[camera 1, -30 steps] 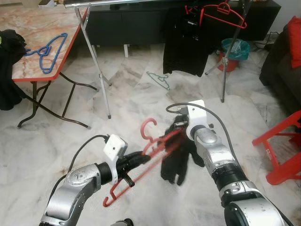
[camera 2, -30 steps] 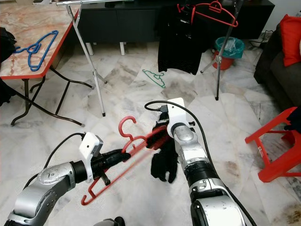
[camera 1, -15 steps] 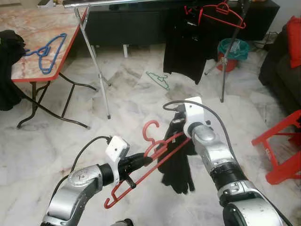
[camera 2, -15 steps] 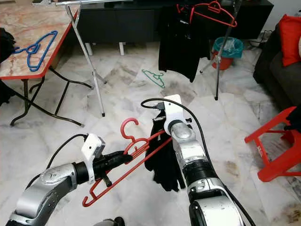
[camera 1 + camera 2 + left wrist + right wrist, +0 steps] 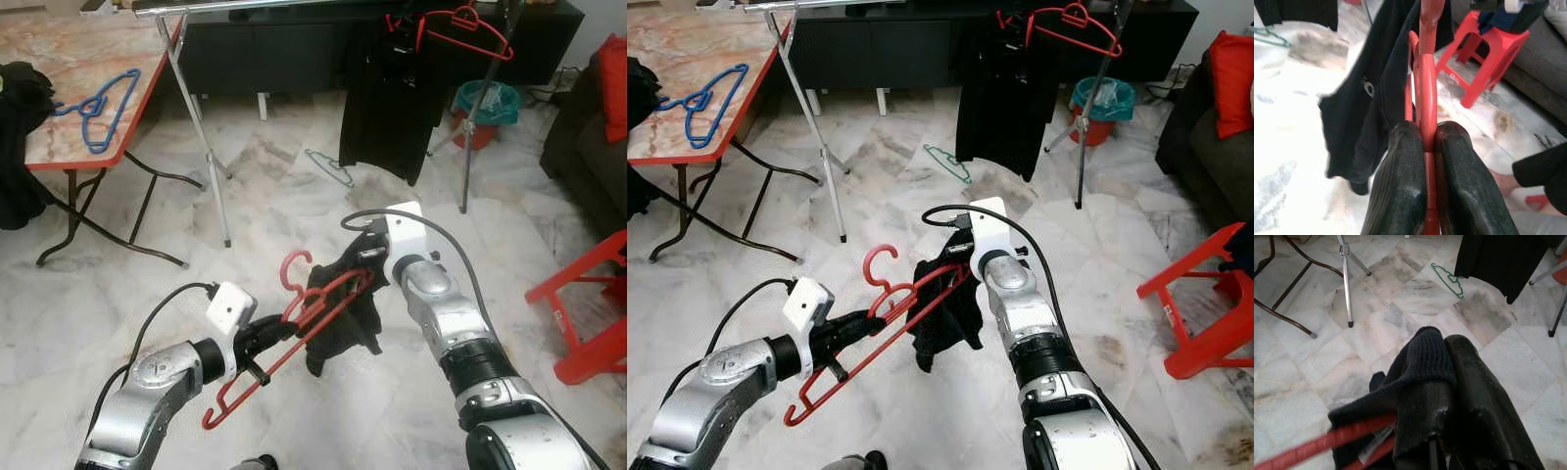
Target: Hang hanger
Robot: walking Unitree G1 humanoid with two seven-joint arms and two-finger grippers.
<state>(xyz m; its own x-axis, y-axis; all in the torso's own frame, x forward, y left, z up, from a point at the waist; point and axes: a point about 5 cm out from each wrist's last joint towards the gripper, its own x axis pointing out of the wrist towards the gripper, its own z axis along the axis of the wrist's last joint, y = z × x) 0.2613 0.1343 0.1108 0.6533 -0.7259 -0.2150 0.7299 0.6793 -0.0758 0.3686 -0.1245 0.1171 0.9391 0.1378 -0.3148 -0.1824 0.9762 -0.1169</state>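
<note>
- Your left fingers (image 5: 1400,196) are pressed together on the red hanger (image 5: 294,333), its bar squeezed between the two pads near the base of the hook.
- Your right fingers (image 5: 1474,396) are clamped on the black garment (image 5: 338,318), a fold of its knit edge pinched between them right at the hanger's upper arm.
- The left gripper (image 5: 257,338) sits low in front of you; the right gripper (image 5: 367,262) is just above and to its right, with the hanger running slantwise between them over the floor (image 5: 294,206).
- The hanger is glossy red plastic, hook curling up at the top, one end pointing down toward you. The garment is draped over its upper part and hangs in a loose bunch below.
- Count of hangers you can see: four. One red in your grip, one red (image 5: 460,24) on the far rack above hanging black clothes (image 5: 387,98), one blue (image 5: 98,108) on the marble surface (image 5: 59,49) to your left, one green (image 5: 328,166) on the floor.
- One metal rack (image 5: 196,108) stands ahead; one red stool (image 5: 588,304) stands at right.
</note>
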